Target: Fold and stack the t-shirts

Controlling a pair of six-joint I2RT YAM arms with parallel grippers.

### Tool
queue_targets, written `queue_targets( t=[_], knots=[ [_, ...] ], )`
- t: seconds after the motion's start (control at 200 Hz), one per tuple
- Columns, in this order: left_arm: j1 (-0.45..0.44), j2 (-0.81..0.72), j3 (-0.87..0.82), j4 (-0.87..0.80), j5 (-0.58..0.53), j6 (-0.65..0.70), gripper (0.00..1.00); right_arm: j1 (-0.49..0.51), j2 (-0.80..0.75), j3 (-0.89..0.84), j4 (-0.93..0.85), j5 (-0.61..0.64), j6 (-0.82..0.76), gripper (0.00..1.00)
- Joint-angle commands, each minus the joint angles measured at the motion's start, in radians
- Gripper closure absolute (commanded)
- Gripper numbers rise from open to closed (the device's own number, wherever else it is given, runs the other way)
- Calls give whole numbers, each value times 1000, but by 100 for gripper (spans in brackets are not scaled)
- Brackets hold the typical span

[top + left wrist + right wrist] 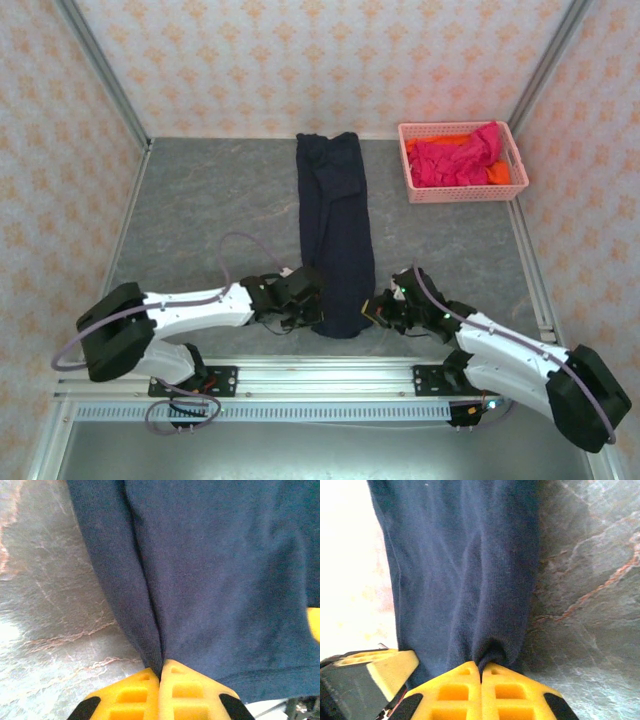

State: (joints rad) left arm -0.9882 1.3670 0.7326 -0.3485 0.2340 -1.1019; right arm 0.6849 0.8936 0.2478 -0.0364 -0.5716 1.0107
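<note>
A plain dark navy cloth t-shirt (335,240), one solid colour with no print, against a grey stone-look tabletop (200,220) veined with pale pink and rust streaks. A plain magenta-red cloth t-shirt (455,160) and a bright orange cloth t-shirt (503,175), both unpatterned, in a pink plastic lattice basket (460,195). The wallpapered walls (300,60) are pale pink with a repeating orange floral motif. The two robot arms (190,310) are white with black joints and bases. The moulded fingers (132,695) of the left gripper (160,669) and right gripper (481,669) are bright yellow, backed in black. The slotted metal rail (320,375) is silver.
</note>
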Motion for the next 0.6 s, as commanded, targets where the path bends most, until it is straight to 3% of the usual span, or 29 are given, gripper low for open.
queue_targets(
  t=[0.0,0.195,0.595],
  knots=[
    [15,-58,45,-101,-79,15,100,5,-29,47,-8,53,2,100],
    [122,-78,76,-134,-48,50,100,-26,43,146,17,147,-16,100],
    [338,110,325,-172,58,159,100,-171,424,466,53,71,-133,100]
  ],
)
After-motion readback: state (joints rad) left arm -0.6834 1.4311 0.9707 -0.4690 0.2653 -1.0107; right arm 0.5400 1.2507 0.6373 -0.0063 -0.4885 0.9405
